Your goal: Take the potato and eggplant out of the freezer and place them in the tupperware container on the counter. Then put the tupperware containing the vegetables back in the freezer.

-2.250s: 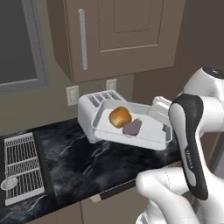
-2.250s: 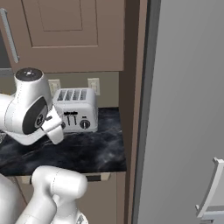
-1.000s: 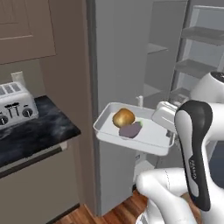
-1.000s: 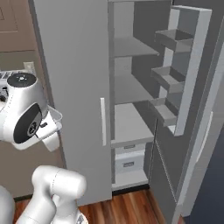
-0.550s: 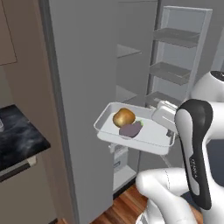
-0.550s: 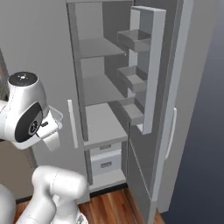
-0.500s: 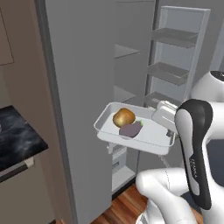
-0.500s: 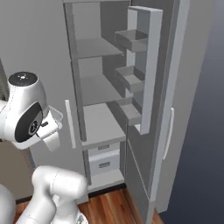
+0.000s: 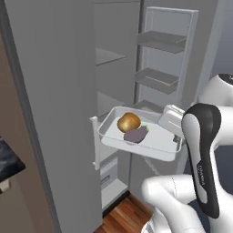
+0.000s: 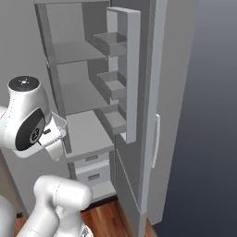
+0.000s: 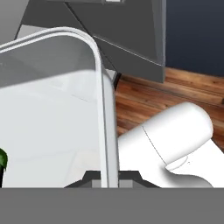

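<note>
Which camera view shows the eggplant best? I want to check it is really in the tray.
The left base view: the eggplant lies inside the tupperware container, against the potato. The hand view shows mostly the tray's rim, with a dark-green sliver at the left edge, perhaps the eggplant's stem.

Wood floor (image 10: 113, 217): reddish-brown planks, running under the fridge (image 10: 88, 74). Dark blue-grey wall (image 10: 208, 106): right of the fridge. Brown cabinet side (image 9: 11, 136): left of the fridge, black counter edge (image 9: 9, 164) against it.
</note>
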### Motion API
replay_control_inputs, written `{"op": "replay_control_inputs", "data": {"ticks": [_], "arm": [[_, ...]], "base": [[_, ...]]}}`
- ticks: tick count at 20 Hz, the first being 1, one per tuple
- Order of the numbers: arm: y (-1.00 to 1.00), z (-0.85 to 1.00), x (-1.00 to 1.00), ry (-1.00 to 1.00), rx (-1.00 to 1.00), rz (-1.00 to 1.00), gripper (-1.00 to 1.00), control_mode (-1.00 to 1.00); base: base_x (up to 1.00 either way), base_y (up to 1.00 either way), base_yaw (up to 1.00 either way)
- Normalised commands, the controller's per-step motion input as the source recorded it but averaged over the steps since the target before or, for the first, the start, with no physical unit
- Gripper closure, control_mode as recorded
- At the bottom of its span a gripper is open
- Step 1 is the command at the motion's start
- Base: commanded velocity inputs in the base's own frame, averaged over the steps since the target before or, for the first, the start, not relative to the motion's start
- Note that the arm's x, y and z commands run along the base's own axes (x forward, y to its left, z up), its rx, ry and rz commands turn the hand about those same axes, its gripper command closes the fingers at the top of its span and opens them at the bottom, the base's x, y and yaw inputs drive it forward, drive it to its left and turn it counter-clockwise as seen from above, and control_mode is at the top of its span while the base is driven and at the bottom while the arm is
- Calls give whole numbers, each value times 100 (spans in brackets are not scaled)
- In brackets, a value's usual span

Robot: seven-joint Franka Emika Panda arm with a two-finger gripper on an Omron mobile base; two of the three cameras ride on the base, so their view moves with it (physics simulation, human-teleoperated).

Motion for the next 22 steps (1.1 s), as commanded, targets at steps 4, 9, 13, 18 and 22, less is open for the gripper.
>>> {"op": "replay_control_inputs", "data": {"ticks": [4,9,13,18,22], "arm": [[0,0,0,0,0,0,100,100],[0,0,0,0,0,0,100,100],[0,0,0,0,0,0,100,100],[0,0,0,0,0,0,100,100],[0,0,0,0,0,0,100,100]], "base": [[41,-15,-14],[55,-4,-10],[67,0,-9],[57,0,-9],[40,0,-9]]}}
